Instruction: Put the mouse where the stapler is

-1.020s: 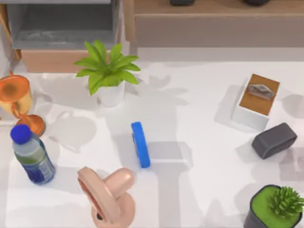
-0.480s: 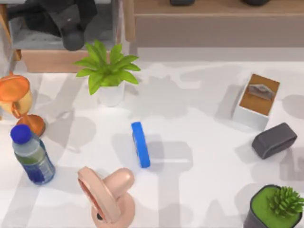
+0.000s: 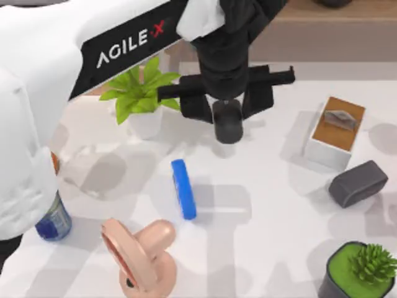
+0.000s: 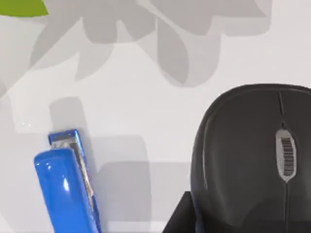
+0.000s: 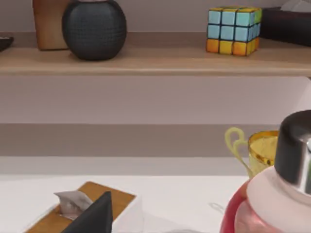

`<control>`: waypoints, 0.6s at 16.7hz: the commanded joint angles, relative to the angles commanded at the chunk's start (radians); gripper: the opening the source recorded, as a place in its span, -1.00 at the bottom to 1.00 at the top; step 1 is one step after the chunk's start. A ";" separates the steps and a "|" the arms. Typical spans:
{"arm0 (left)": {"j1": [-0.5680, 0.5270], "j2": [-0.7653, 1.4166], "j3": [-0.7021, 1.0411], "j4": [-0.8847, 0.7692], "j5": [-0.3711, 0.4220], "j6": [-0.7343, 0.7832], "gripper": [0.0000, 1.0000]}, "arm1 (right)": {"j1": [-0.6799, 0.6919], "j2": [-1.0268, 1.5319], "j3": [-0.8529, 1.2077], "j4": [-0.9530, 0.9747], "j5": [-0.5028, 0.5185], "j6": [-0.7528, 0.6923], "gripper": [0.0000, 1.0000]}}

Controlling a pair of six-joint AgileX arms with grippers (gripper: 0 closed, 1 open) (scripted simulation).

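Matte grey rounded mouse (image 3: 358, 183), glossy blue stapler (image 3: 183, 189) well apart; left end effector (image 3: 227, 121) gripping the mouse.

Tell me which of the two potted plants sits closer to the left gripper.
The leafy plant in the white pot, just left of the left gripper. The spiky plant in the dark pot stands at the table's near right corner.

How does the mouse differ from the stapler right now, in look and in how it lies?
The mouse is dark grey and matte; the stapler is bright blue. The mouse is a broad, rounded block; the stapler is a much narrower bar. The mouse is held in the left gripper over the table's far middle; the stapler lies near the middle, almost straight up-and-down in the top view. Only the stapler lies flat on the table, with the left gripper holding the mouse above it.
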 joint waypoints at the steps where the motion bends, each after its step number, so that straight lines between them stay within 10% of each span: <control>1: -0.036 0.021 -0.022 0.014 -0.004 -0.024 -1.00 | 0.000 0.000 0.000 0.000 0.000 0.000 1.00; 10: -0.138 0.109 -0.098 0.059 -0.017 -0.097 -1.00 | 0.000 0.000 0.000 0.000 0.000 0.000 1.00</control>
